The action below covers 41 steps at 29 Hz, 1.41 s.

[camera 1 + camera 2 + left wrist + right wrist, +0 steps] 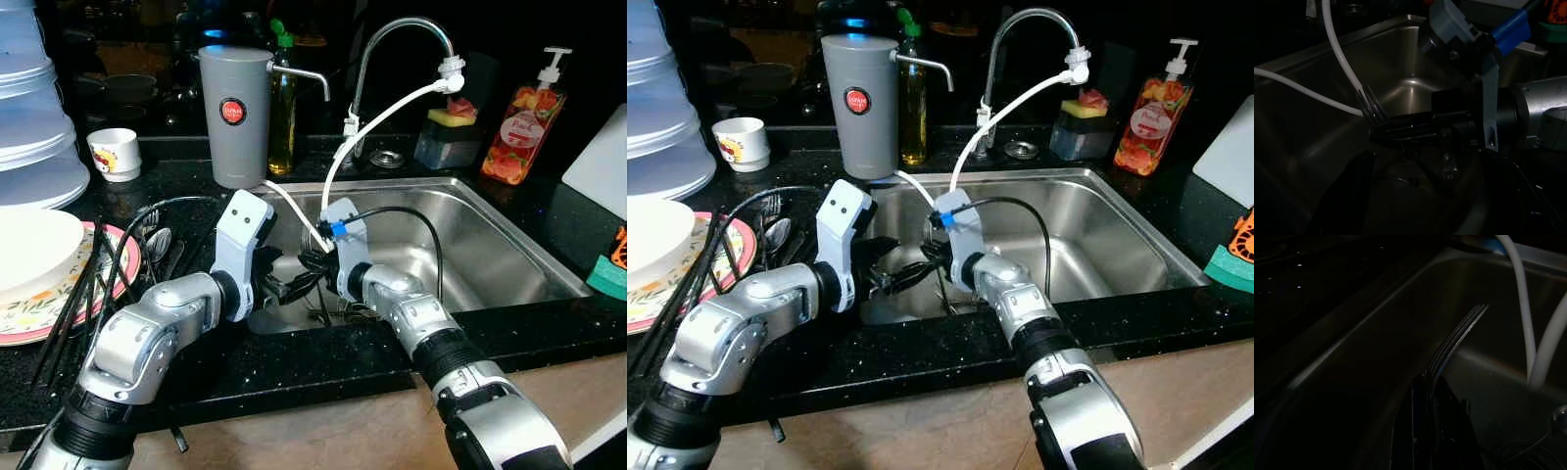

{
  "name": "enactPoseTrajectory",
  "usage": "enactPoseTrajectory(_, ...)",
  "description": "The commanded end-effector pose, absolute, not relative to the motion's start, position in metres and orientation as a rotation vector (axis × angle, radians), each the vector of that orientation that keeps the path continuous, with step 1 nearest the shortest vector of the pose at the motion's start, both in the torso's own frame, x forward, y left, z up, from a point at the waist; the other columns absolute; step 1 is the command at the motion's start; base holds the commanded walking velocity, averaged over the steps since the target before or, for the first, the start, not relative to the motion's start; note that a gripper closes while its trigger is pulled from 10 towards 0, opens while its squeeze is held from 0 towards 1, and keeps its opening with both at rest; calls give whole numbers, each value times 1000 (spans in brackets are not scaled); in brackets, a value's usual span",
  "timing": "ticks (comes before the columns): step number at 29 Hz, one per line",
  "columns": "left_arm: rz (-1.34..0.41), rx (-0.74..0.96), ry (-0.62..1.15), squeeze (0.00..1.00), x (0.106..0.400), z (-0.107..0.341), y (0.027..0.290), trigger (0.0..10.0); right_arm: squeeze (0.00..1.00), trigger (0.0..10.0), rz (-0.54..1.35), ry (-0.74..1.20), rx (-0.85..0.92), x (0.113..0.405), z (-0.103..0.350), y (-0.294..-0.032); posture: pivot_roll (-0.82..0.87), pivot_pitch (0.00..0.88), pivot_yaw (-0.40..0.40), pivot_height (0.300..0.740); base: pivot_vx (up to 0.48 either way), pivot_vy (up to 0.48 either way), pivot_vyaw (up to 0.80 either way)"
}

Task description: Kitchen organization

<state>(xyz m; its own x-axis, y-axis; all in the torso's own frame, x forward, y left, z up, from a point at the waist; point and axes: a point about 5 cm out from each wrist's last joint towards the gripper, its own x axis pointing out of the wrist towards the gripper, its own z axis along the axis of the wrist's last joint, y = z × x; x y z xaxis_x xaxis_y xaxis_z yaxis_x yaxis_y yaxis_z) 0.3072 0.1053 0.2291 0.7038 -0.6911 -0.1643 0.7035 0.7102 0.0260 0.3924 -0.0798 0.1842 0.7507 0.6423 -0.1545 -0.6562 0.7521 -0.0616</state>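
Observation:
My right gripper [315, 262] hangs over the left part of the steel sink [490, 245], shut on a metal fork [1457, 335]. The fork's tines [1369, 105] stick out past its black fingers [1410, 131], close to a white hose [1342, 58]. Facing it from the left, my left gripper [284, 286] is open just short of the fork, its fingers spread to either side. The fork's handle is hidden inside the right gripper.
Faucet [392, 39] with white hoses arcs over the sink. Behind stand a grey canister [235, 113], an oil bottle [282, 108], a sponge holder [449, 132] and a soap bottle [524, 122]. At left are spoons [157, 240], a floral plate [39, 313], a cup [116, 152] and stacked containers [29, 117].

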Motion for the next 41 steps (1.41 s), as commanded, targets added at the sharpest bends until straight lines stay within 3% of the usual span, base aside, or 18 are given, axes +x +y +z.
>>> enactPoseTrajectory(1, -781, 122, 165, 0, 305, 227, 106, 10000, 0, 0, 709, 112, -92, 395, 189, -80, -17, 38, -52, 740, 0, 0, 0)
enactPoseTrajectory(15, -794, 195, 259, 0, 299, 214, 108, 10000, 0, 0, 755, 142, -111, 394, 182, -78, -17, 44, -56, 740, 0, 0, 0)
enactPoseTrajectory(16, -790, 196, 261, 0, 299, 214, 109, 10000, 0, 3255, 762, 140, -118, 394, 182, -77, -16, 44, -55, 740, 0, 0, 0)
enactPoseTrajectory(17, -780, 191, 269, 0, 300, 214, 110, 10000, 396, 10000, 767, 138, -130, 394, 182, -77, -16, 44, -55, 740, 0, 0, 0)
enactPoseTrajectory(18, -780, 191, 269, 0, 300, 214, 110, 10000, 396, 10000, 767, 138, -130, 394, 182, -77, -16, 44, -55, 740, 0, 0, 0)
enactPoseTrajectory(19, -774, 189, 274, 0, 300, 213, 110, 10000, 761, 10000, 772, 138, -131, 393, 182, -77, -17, 44, -54, 740, 0, 0, 0)
enactPoseTrajectory(20, -771, 188, 276, 0, 300, 213, 111, 10000, 886, 10000, 777, 137, -132, 393, 182, -76, -17, 44, -54, 740, 0, 0, 0)
enactPoseTrajectory(21, -771, 188, 276, 0, 300, 213, 111, 10000, 886, 10000, 777, 137, -132, 393, 182, -76, -17, 44, -54, 740, 0, 0, 0)
enactPoseTrajectory(22, -771, 190, 276, 0, 300, 214, 111, 10000, 1000, 10000, 777, 137, -132, 393, 182, -76, -17, 45, -53, 740, 0, 0, 0)
enactPoseTrajectory(25, -745, 172, 286, 0, 303, 214, 112, 10000, 1000, 10000, 761, 128, -134, 394, 183, -77, -17, 44, -52, 740, 0, 0, 0)
enactPoseTrajectory(26, -729, 158, 292, 0, 305, 214, 114, 10000, 247, 10000, 757, 123, -133, 394, 183, -77, -17, 44, -52, 740, 0, 0, 0)
enactPoseTrajectory(29, -705, 142, 299, 0, 306, 214, 116, 10000, 247, 10000, 753, 120, -129, 395, 184, -78, -17, 44, -51, 740, 0, 0, 0)
enactPoseTrajectory(30, -676, 120, 301, 0, 309, 215, 118, 10000, 0, 10000, 748, 113, -128, 395, 186, -79, -17, 44, -51, 740, 0, 0, 0)
enactPoseTrajectory(33, -593, 106, 289, 0, 315, 219, 122, 10000, 0, 10000, 733, 88, -118, 396, 191, -80, -15, 45, -52, 740, 0, 0, 0)
enactPoseTrajectory(35, -341, 107, 222, 0, 331, 229, 140, 10000, 0, 10000, 688, -20, -35, 400, 211, -85, -13, 48, -53, 740, 0, 0, 0)
enactPoseTrajectory(38, -249, 101, 198, 0, 336, 233, 148, 10000, 0, 10000, 675, -59, 1, 400, 219, -87, -14, 49, -52, 740, 0, 0, 0)
enactPoseTrajectory(40, -18, 45, 199, 0, 344, 235, 167, 10000, 0, 10000, 676, -149, 95, 397, 237, -91, -18, 54, -51, 740, 0, 0, 0)
enactPoseTrajectory(41, -18, 45, 199, 0, 344, 235, 167, 10000, 0, 10000, 676, -149, 95, 397, 237, -91, -18, 54, -51, 740, 0, 0, 0)
